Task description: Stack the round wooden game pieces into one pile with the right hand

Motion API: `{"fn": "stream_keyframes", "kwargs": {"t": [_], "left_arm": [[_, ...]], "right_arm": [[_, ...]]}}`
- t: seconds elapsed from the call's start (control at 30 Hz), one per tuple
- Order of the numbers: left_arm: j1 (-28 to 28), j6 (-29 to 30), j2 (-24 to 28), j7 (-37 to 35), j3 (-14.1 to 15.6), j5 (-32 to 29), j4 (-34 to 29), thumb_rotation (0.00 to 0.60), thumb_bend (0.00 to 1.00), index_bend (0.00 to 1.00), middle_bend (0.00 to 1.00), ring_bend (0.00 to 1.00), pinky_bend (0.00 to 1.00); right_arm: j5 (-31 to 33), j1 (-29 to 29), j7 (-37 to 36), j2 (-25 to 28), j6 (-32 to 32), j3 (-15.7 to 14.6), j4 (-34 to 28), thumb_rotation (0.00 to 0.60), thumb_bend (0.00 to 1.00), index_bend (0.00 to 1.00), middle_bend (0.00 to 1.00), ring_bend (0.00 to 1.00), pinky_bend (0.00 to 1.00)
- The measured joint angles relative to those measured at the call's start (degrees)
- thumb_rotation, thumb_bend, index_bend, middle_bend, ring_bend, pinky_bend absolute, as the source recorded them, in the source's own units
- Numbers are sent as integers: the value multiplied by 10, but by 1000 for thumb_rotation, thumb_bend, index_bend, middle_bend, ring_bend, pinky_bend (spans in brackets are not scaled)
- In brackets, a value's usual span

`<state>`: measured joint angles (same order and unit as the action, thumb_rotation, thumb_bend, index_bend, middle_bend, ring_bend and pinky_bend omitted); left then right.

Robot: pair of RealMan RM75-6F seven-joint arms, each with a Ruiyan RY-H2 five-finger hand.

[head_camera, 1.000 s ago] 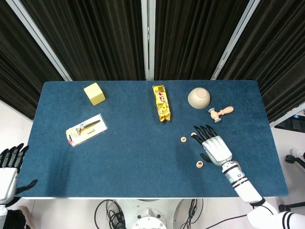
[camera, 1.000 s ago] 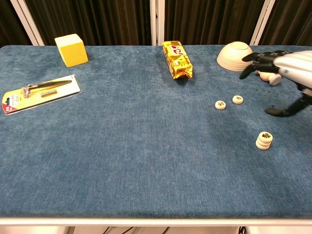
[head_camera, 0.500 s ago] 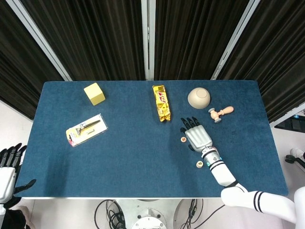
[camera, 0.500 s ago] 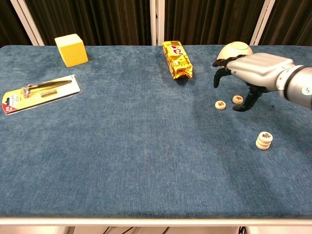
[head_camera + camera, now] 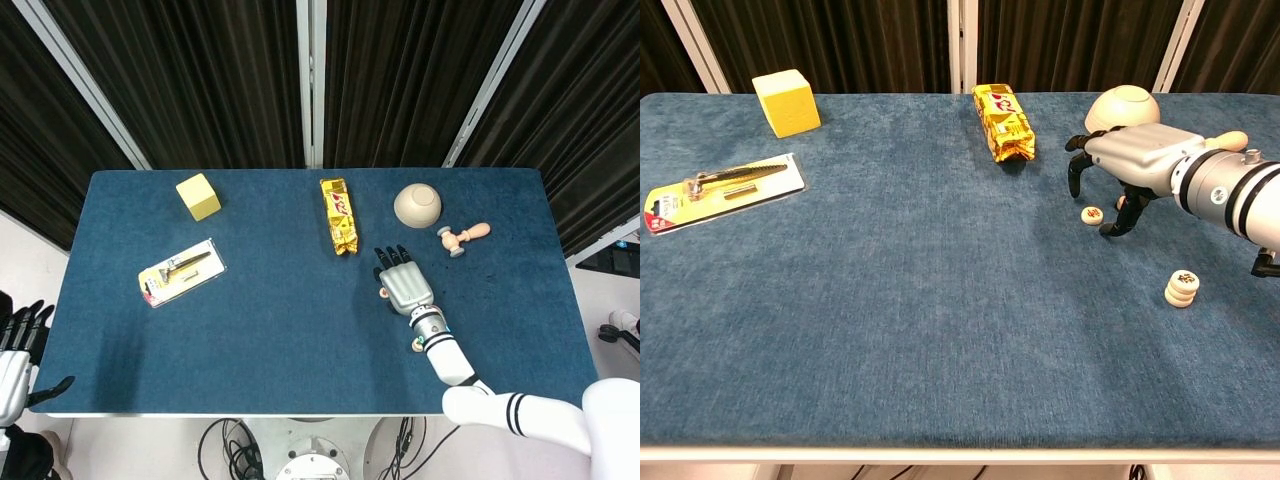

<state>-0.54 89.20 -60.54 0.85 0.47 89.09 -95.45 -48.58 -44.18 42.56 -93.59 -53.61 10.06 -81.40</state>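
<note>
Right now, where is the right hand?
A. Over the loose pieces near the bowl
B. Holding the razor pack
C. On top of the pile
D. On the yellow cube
A: the right hand arches, fingers apart, over a loose piece in front of the bowl; the pile stands apart, nearer the table's front edge.
</note>
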Motion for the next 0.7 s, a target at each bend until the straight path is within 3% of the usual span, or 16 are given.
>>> {"fn": "stream_keyframes", "kwargs": {"t": [0.7], "left_arm": [[2,-6,-2,4,0,-4,2,600,76,29,0,0,0]], "right_arm": [[24,-13,1,-10,-16,-15,11,600,242,431,65,0,0]]}}
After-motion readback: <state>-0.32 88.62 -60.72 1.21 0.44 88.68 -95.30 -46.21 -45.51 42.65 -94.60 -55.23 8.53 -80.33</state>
